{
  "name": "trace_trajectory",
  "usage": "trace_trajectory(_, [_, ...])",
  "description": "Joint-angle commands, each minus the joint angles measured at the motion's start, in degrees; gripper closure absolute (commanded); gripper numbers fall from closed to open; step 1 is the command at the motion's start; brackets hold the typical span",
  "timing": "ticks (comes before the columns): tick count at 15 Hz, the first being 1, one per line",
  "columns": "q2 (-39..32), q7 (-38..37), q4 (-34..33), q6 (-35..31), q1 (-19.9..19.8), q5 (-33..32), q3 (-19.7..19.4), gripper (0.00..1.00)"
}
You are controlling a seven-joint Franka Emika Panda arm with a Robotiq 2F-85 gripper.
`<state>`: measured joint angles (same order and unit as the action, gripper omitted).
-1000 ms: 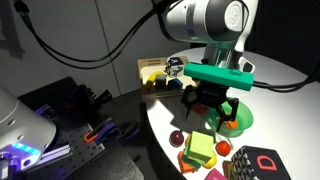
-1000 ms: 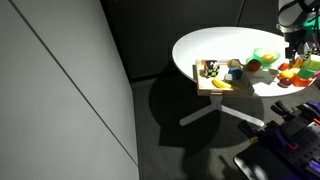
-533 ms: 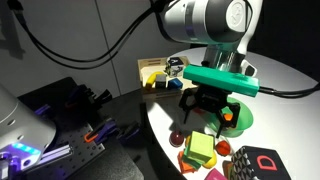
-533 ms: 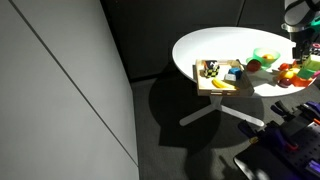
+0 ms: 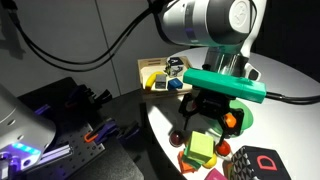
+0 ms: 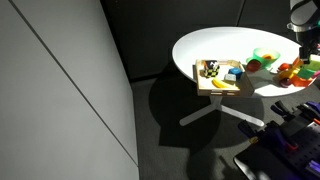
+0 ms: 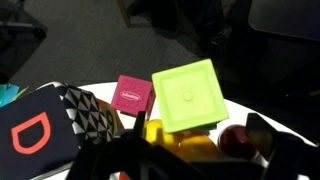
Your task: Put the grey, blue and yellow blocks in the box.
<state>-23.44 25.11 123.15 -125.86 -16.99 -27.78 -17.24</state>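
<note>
Above the near edge of the white round bench (image 5: 285, 75), my jaws hung apart over the yellow-green square block (image 5: 200, 148); the shallow light-wood box (image 5: 143, 66) sat far left. Next, I judged: drop straight, straddle it, close.

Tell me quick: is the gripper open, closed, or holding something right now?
Gripper: open, jaws spread wide, holding nothing.
</note>
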Motion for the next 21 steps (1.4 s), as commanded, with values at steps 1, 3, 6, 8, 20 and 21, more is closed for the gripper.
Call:
trace_trajectory(1, [2.12,1.11,1.66,0.32,-1.14,-1.75,-0.07,0.00])
trace_trajectory(3, [2.10,1.11,1.76,0.27,-1.36,-1.98,-0.26,0.00])
trace_trajectory(6, [1.95,1.01,1.76,0.38,-1.61,-2.14,-0.41,0.00])
trace_trajectory(8, [1.83,0.80,1.72,0.42,-1.73,-2.06,-0.44,0.26])
trace_trajectory(20, [5.36,1.84,2.11,0.85,-1.55,-0.12,0.79,0.70])
trace_trajectory(21, [5.59,1.59,2.05,0.74,-1.40,0.12,1.06,0.70])
